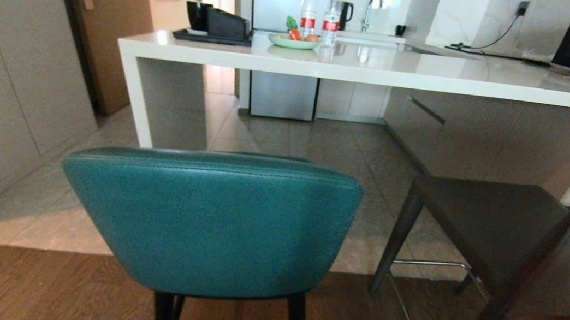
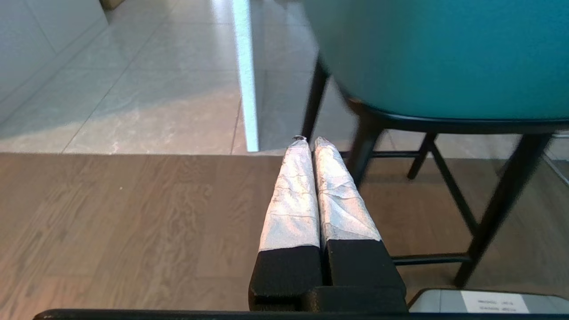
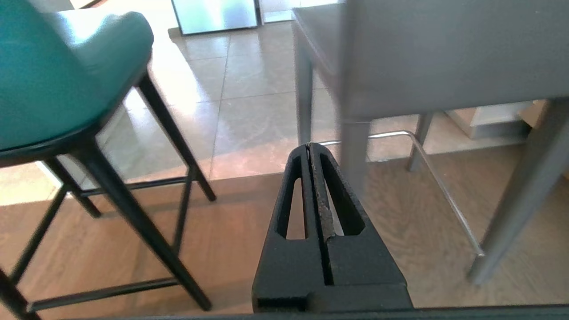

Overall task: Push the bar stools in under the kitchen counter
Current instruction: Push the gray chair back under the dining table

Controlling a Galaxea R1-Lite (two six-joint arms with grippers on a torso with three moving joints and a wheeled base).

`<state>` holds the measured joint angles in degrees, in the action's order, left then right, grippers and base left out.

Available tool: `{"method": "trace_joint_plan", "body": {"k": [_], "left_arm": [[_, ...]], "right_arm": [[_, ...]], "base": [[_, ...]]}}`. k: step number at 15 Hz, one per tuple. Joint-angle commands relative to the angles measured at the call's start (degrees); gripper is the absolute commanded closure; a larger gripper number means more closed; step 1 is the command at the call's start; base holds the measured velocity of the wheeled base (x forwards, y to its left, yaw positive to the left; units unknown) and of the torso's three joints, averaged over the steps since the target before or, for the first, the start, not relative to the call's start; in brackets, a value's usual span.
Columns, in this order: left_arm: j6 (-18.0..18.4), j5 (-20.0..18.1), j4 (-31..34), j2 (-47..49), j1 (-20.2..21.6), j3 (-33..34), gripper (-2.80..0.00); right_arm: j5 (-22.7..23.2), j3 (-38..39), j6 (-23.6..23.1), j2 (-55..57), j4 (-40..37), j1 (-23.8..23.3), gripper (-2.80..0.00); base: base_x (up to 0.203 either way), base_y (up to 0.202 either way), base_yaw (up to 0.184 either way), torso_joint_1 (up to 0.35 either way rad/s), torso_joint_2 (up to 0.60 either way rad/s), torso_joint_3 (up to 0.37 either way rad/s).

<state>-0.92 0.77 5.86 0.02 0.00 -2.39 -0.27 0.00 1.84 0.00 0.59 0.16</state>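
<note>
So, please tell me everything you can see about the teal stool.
The teal stool has a curved back in teal leather-like material with a stitched seam along the top, and thin black legs joined by black crossbars. It stands upright with its back toward the camera, in front of the kitchen counter, not yet under it. Its near legs are on the wooden floor, the tiles beginning just beyond. Neither gripper touches it; the grey stool stands apart, to its right.

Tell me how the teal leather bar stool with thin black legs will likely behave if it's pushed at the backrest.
The teal leather bar stool looks tall on thin black legs, so a push high on the curved backrest may tip it rather than slide it. The padded leather would probably give slightly. Its feet stand on wooden floor just before tiled floor, so they might catch at the seam.
</note>
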Motion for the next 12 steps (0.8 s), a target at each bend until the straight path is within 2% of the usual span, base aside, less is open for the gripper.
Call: {"method": "trace_joint_plan", "body": {"k": [1, 12], "left_arm": [[0.04, 0.02, 0.03, -0.11, 0.00, 0.02, 0.00], [-0.04, 0.02, 0.03, -0.11, 0.00, 0.02, 0.00]], "right_arm": [[0.00, 0.26, 0.00, 0.09, 0.03, 0.02, 0.00], [0.00, 0.26, 0.00, 0.09, 0.03, 0.02, 0.00]], "base": [[0.000, -0.197, 0.001, 0.006, 0.00, 0.002], [0.000, -0.196, 0.002, 0.002, 0.00, 0.004]]}}
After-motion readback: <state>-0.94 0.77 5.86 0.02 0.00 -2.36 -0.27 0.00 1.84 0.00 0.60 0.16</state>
